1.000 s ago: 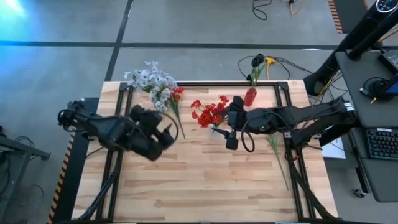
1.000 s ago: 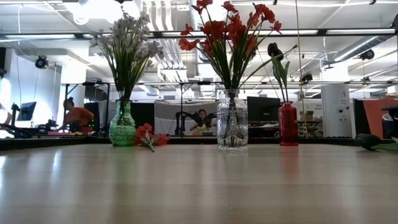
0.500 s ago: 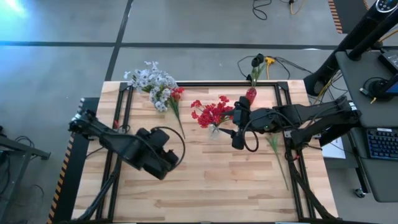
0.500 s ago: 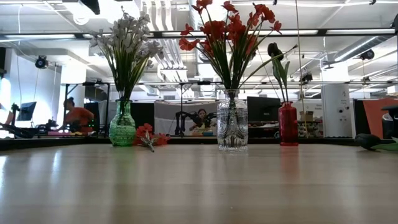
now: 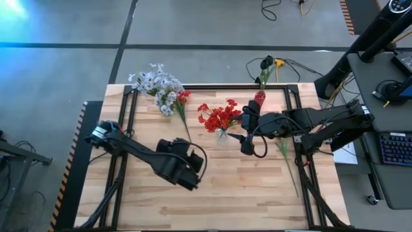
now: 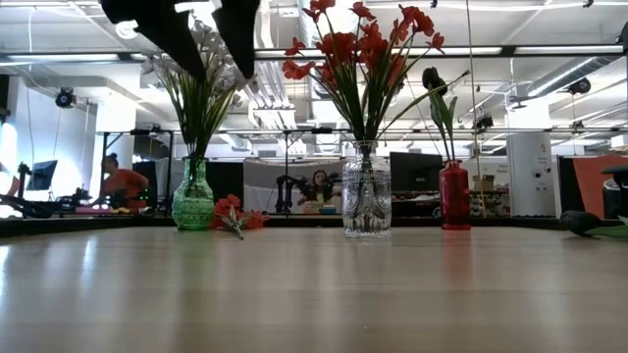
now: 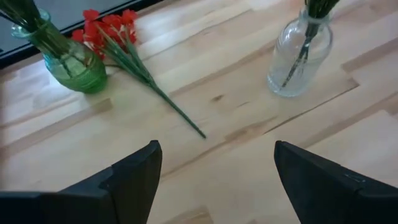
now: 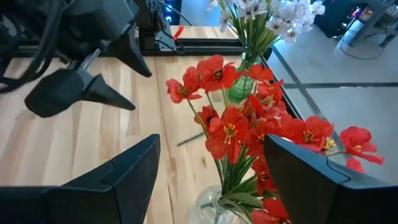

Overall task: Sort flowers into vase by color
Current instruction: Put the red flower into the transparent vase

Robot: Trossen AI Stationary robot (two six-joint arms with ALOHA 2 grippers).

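On the left of the table [image 5: 212,193], the green vase [image 5: 168,103] is seen near the far edge, filled with pale white flowers [image 5: 153,82]. Just beside it, on its right, a single red flower [image 5: 182,106] is left lying flat on the wood, its blossoms touching or nearly touching the vase and its thin stem running away from the far edge toward the middle of the table. This stray is judged to be the thing the next move turns on.

The left hand [image 5: 193,169] is held above the middle of the table, nearer the front than the stray, with its fingers spread wide and nothing between them. In the left wrist view the stem's loose end is seen closest to the hand, with the long axis slanting away toward the green vase, so the stem is expected to be met end-on unless the hand is turned across it.

Further right, the clear vase [image 5: 222,135] is found holding the red bunch [image 5: 219,117]. The right hand [image 5: 244,143] is held just beside it, also spread and empty. A red vase [image 5: 259,98] with a dark flower [image 5: 266,63] is placed near the far edge.

The left hand is judged the nearer of the two to the stray.
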